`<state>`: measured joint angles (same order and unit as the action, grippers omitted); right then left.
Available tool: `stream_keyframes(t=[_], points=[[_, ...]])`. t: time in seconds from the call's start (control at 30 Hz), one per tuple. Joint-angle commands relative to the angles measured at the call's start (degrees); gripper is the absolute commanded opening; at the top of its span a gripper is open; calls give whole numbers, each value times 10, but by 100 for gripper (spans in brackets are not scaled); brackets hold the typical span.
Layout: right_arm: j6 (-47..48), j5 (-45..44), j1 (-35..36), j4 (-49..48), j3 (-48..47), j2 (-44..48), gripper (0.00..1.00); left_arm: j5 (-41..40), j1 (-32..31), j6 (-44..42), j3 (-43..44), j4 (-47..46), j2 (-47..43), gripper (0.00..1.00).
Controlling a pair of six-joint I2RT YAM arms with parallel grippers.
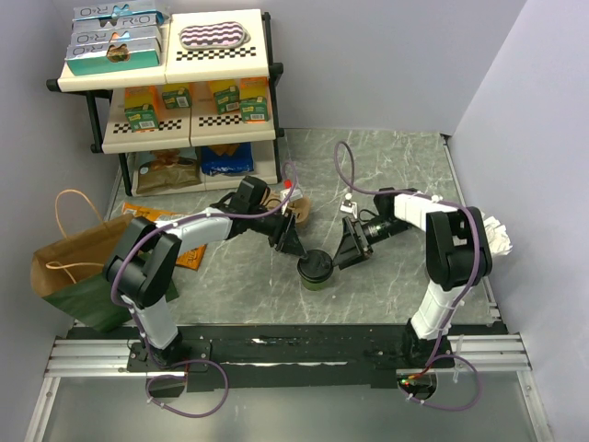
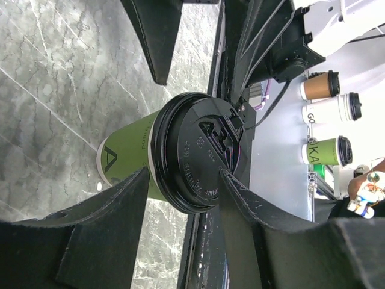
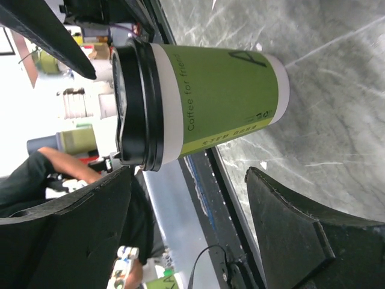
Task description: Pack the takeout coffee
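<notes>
The cup (image 1: 316, 270) stands upright on the surface (image 1: 405, 166) with its black lid (image 2: 195, 159) on, between the two pincers.

The left pincer (image 1: 296, 247) points mostly sideways at the cup from the left. Its jaws stand about halfway apart, and in the left wrist view its fingers (image 2: 120, 211) frame the lid on both sides. The cup sits just past their tips rather than between them. I cannot tell whether the tips touch the lid, and nothing shows as gripped.

The right pincer (image 1: 348, 250) faces the cup from the other side, about level with its lid. Its jaws are spread wide with nothing between them, and the cup stands just ahead of its fingers (image 3: 289, 241), apart from them.

A paper bag (image 1: 74, 267) lies well to the left of the left pincer, by that arm's base.
</notes>
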<state>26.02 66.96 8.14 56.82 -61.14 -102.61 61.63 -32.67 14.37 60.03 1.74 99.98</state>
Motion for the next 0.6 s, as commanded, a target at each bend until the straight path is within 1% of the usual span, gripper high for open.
stream_keyframes(t=[0.0, 0.27, 0.47, 0.57], points=[[29, 7, 8, 30, -23, -10, 83, 18, -4, 6, 14, -13, 1, 55], [9, -14, 21, 18, -25, -21, 82, 10, -11, 7, 17, -7, 13, 54], [-17, -39, 21, 8, -28, -37, 79, 2, -11, 2, 18, 5, 27, 52], [-32, -53, 22, 0, -26, -39, 78, -4, -11, 12, 11, -9, 28, 51]])
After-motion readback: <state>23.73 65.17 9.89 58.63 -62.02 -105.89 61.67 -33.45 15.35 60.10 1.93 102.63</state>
